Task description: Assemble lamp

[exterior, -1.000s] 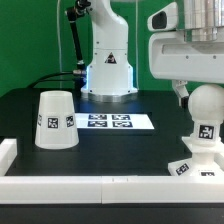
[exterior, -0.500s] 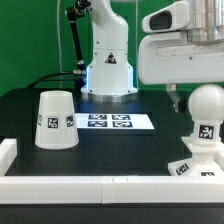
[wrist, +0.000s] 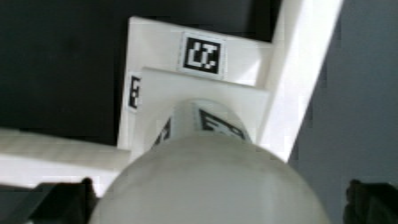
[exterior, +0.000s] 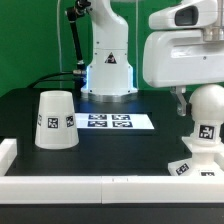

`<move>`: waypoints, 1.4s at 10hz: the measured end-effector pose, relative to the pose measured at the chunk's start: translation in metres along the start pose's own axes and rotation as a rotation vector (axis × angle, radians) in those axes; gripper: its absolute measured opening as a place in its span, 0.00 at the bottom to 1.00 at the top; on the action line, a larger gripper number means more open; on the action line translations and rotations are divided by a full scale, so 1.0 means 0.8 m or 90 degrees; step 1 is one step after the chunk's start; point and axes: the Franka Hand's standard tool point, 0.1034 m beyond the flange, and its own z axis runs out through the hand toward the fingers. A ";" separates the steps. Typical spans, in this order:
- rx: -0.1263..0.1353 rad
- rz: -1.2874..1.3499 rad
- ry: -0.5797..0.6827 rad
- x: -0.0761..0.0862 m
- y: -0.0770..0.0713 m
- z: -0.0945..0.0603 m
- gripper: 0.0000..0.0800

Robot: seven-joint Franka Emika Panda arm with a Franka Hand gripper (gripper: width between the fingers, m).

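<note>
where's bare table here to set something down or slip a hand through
Free: the black table between the shade and the base, bordered by the marker board and the front rail. Crowded: the exterior view's right, where the gripper straddles the bulb.

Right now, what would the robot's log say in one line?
gripper: open, straddling bulb | bulb: on base | shade: on table, apart, not fitted
</note>
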 end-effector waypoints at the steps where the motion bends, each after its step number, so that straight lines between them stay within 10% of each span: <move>1: 0.000 -0.044 -0.001 -0.001 0.001 0.000 0.87; 10: -0.075 -0.666 -0.024 0.015 -0.003 0.001 0.87; 14: -0.081 -0.793 -0.034 0.014 0.000 0.002 0.87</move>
